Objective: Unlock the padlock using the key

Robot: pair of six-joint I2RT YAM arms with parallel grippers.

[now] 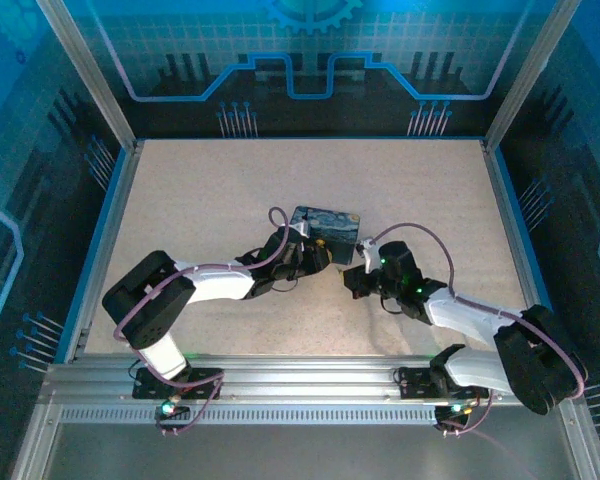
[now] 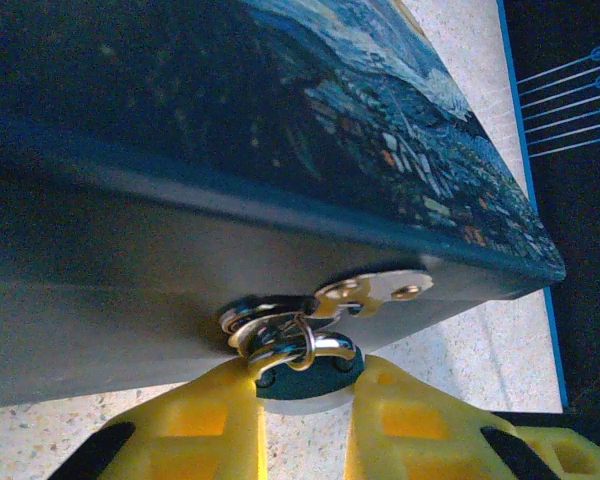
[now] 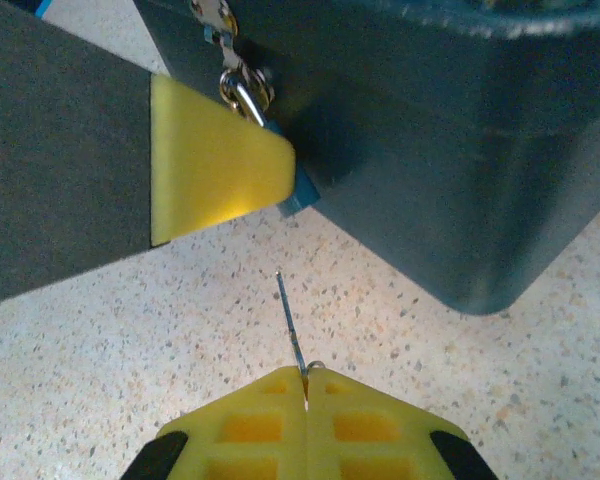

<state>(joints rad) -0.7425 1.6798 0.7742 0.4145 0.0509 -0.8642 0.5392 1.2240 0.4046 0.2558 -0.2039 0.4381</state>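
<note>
From above, we are holding both arms at the near side of the tin [image 1: 327, 228], mid-table. At the left wrist, our left gripper [image 2: 307, 374] is pinching the padlock [image 2: 300, 385], which is hanging on the tin's hasp [image 2: 375, 290]. At the right wrist, our right gripper [image 3: 306, 382] is pinching the key [image 3: 290, 320], which is pointing far toward the padlock but apart from it. We are in the insertion step; next we judge the key tip needs aligning with the keyhole.

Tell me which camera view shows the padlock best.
Left wrist view: the padlock is sharp and close up, in the left end effector. The right wrist view shows part of it; in the top view it is too small to tell.
</note>
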